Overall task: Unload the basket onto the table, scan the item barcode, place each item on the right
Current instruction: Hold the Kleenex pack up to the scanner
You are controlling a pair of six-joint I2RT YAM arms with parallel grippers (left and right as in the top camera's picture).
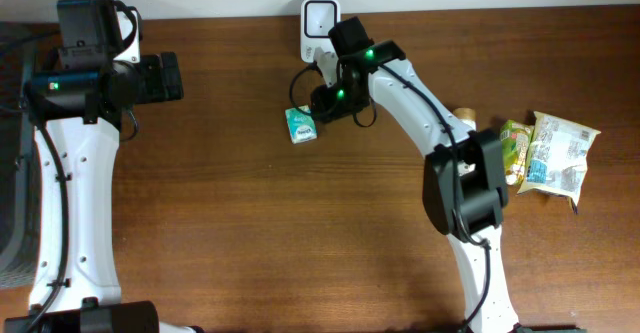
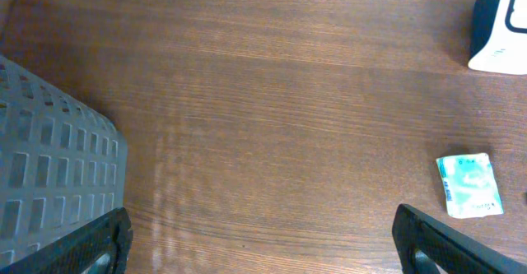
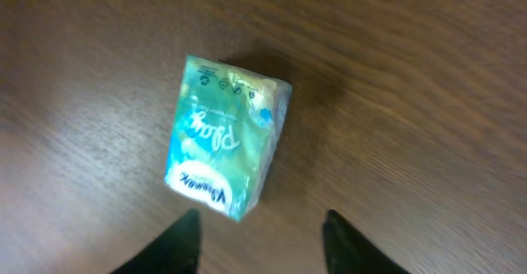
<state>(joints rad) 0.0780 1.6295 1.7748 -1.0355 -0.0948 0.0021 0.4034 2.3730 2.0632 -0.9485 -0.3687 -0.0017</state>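
Going left to right: the grey crate (image 2: pixel 49 167) sits at the far edge, and the left hand (image 1: pixel 172 77) hovers by it with its fingers spread wide and nothing in them, well apart from the action. Mid-desk (image 1: pixel 250 233), the tissue pack (image 3: pixel 224 138) lies flat on the wood, just in front of the white scanner (image 1: pixel 318 23) standing at the back edge. The right hand (image 3: pixel 263 243) is right over the pack, jaws parted, gripping nothing. In its wrist view the pack sits just ahead of the fingertips, a touch left of centre, its long axis pointing roughly along the hand's reach but tilted a bit. So the right arm is clearly the nearer one. Off right are some snack packets (image 1: pixel 545 151).
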